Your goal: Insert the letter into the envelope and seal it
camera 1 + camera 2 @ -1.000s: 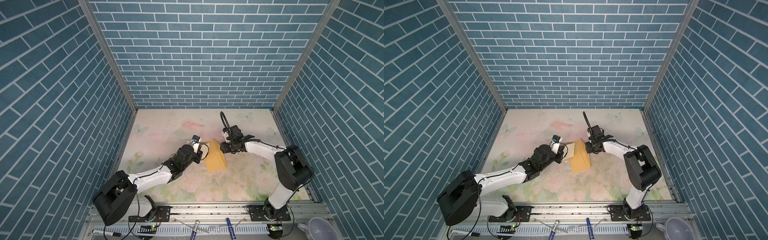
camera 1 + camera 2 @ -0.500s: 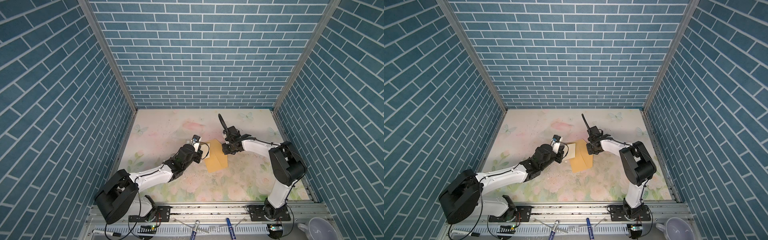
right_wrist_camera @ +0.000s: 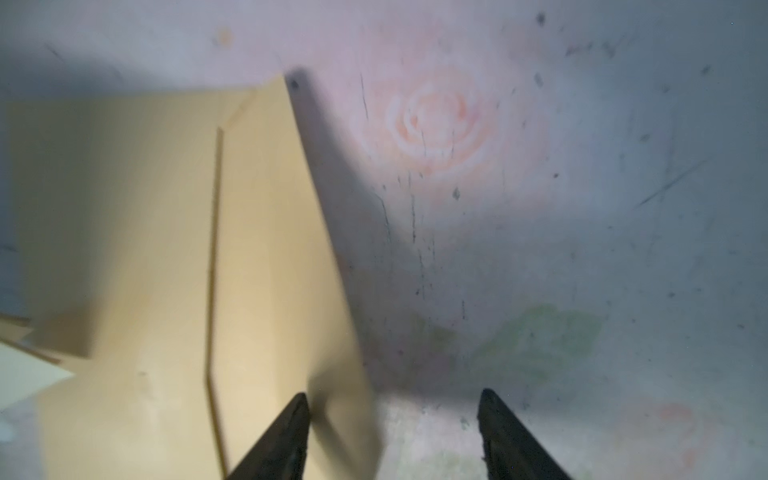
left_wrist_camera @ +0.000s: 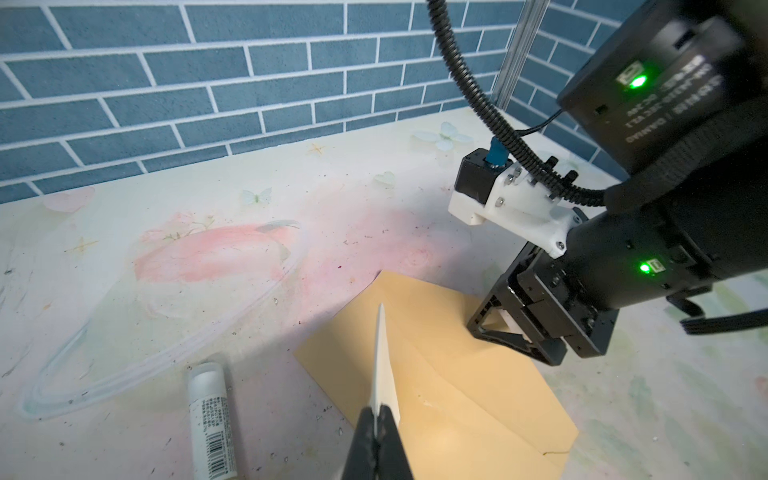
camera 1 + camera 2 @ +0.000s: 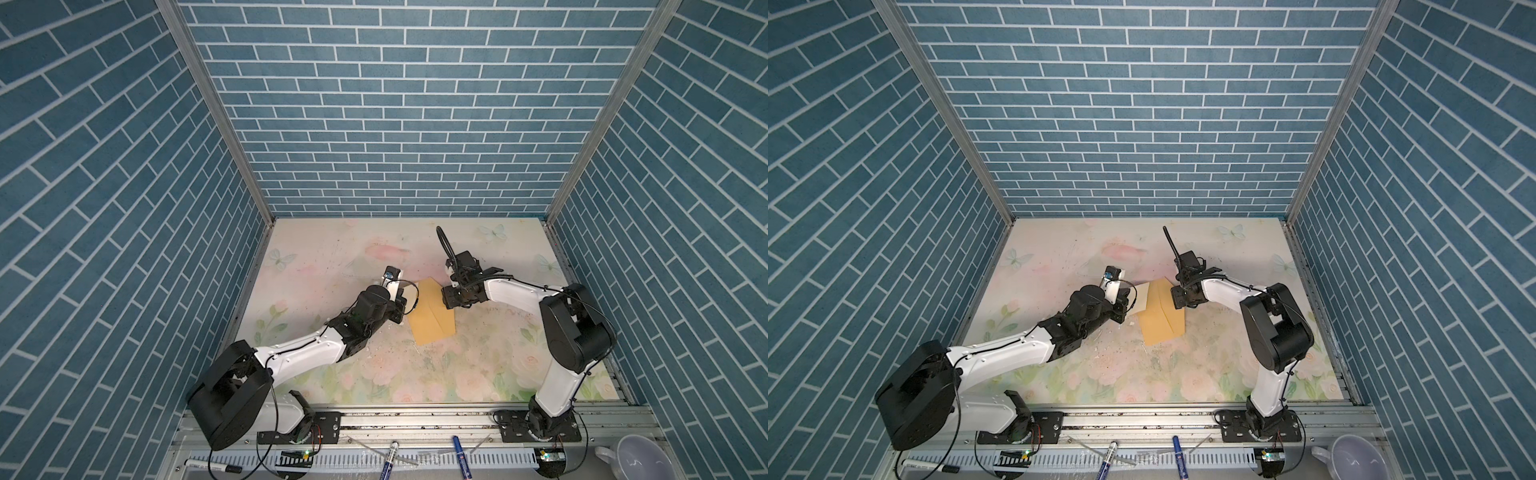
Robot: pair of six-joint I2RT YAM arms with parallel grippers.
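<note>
The envelope [image 5: 1163, 320] lay on the desk [image 5: 1059, 257];
the left pincer [image 5: 1128, 306] touched the letter [image 5: 1141, 299]; the right pincer [image 5: 1177, 300] stood at the envelope's opposite edge.

The white-and-black left arm [image 5: 299, 359] stretches low, the left tool [image 4: 376, 415] pinched shut on the pale cream paper letter [image 4: 382, 365] — the right arm [image 5: 515, 293] folds inward, the right tool [image 3: 394, 394] pointing down, jaws spread apart

Upside-down "DAMIAO" on right arm motor housing [image 4: 656, 104]; glue stick [image 4: 210, 415] barcode, print illegible.
</note>
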